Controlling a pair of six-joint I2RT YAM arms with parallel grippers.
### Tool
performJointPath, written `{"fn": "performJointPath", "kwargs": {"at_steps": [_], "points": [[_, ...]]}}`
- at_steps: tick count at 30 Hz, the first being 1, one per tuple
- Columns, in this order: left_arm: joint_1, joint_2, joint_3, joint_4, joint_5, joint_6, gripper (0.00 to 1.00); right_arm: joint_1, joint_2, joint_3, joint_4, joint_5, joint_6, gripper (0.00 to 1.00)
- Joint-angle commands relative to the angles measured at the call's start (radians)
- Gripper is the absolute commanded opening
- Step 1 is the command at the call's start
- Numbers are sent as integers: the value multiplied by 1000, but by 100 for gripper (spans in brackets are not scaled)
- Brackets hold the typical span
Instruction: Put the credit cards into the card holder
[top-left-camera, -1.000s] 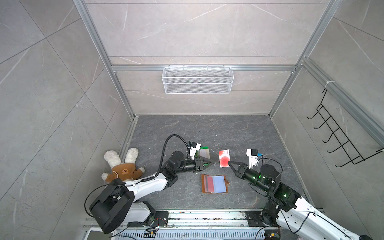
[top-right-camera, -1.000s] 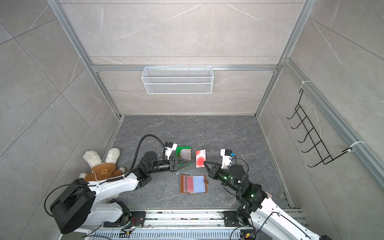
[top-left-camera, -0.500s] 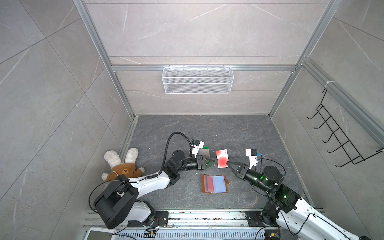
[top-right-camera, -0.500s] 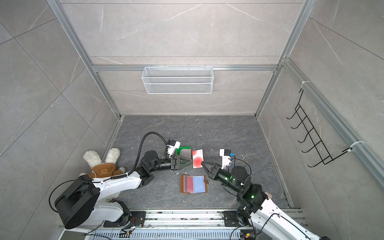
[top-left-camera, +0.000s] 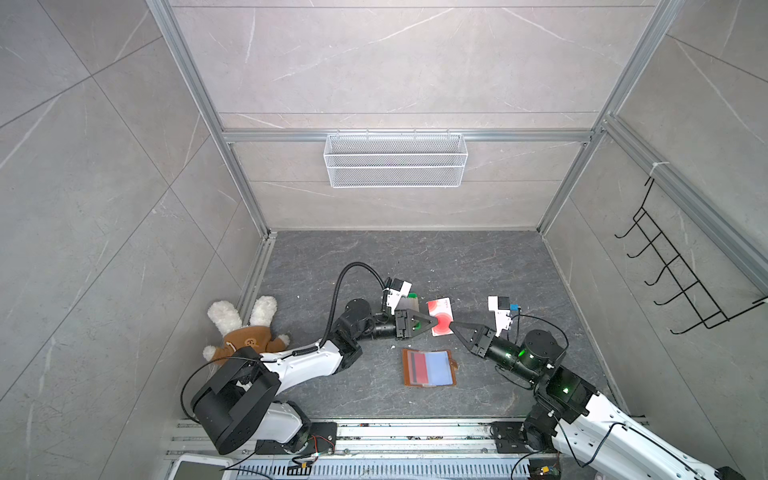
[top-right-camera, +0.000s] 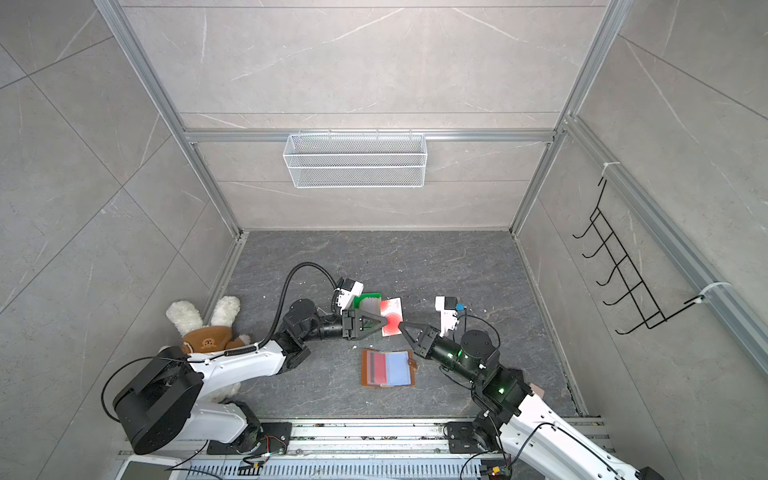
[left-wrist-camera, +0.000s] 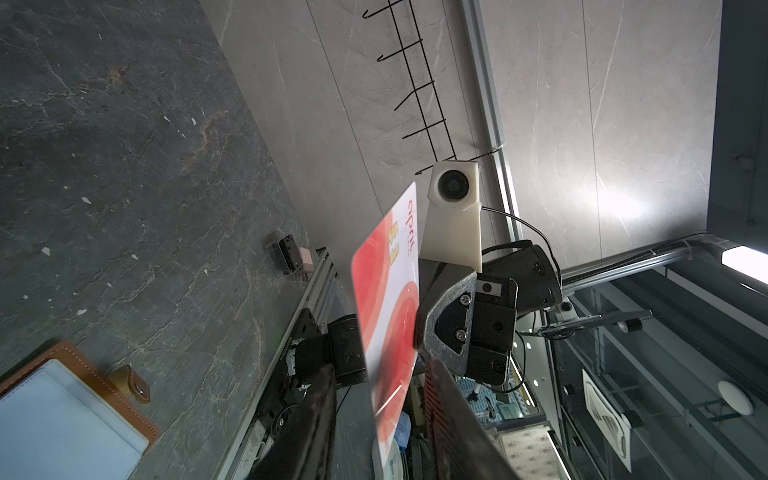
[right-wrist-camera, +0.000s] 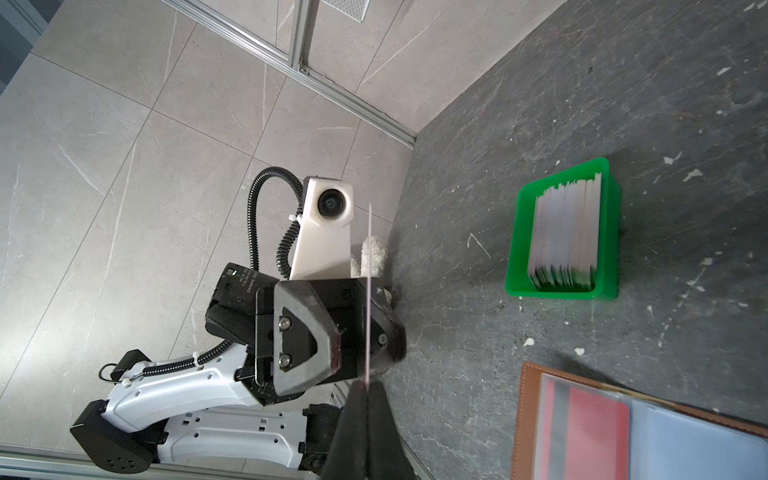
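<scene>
One whitish credit card (top-left-camera: 441, 318) (top-right-camera: 390, 318) with red round blots hangs above the floor. My right gripper (top-left-camera: 454, 326) (right-wrist-camera: 368, 384) is shut on its edge. In the right wrist view the card (right-wrist-camera: 369, 266) shows edge-on as a thin line. My left gripper (top-left-camera: 434, 322) (left-wrist-camera: 382, 399) is open, one finger on each side of the same card (left-wrist-camera: 388, 299), with gaps showing. More credit cards (right-wrist-camera: 567, 232) stand stacked in a green tray (right-wrist-camera: 515, 249). The tan card holder (top-left-camera: 428, 368) (top-right-camera: 386, 368) (right-wrist-camera: 528, 415) lies open on the floor below, a red card in its left sleeve.
A plush toy (top-left-camera: 245, 332) lies at the left wall beside the left arm. A white wire basket (top-left-camera: 395, 160) hangs on the back wall, and a black hook rack (top-left-camera: 681, 282) on the right wall. A small pink and black block (left-wrist-camera: 291, 257) sits near the front rail.
The left gripper has swung right, away from the green tray, until its fingers straddle the card. The right gripper has carried the card slightly left toward it.
</scene>
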Motion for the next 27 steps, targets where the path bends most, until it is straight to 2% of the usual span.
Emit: {"fn": "performJointPath", "kwargs": {"at_steps": [1, 10, 27], "points": [[-3, 5, 36, 76, 25, -10, 38, 5, -3, -18, 33, -17, 7, 0], [-4, 13, 26, 107, -11, -31, 25, 5, -38, -50, 38, 12, 54, 0], [-9, 34, 31, 165, -21, -62, 15, 5, -39, -123, 164, 71, 126, 0]]}}
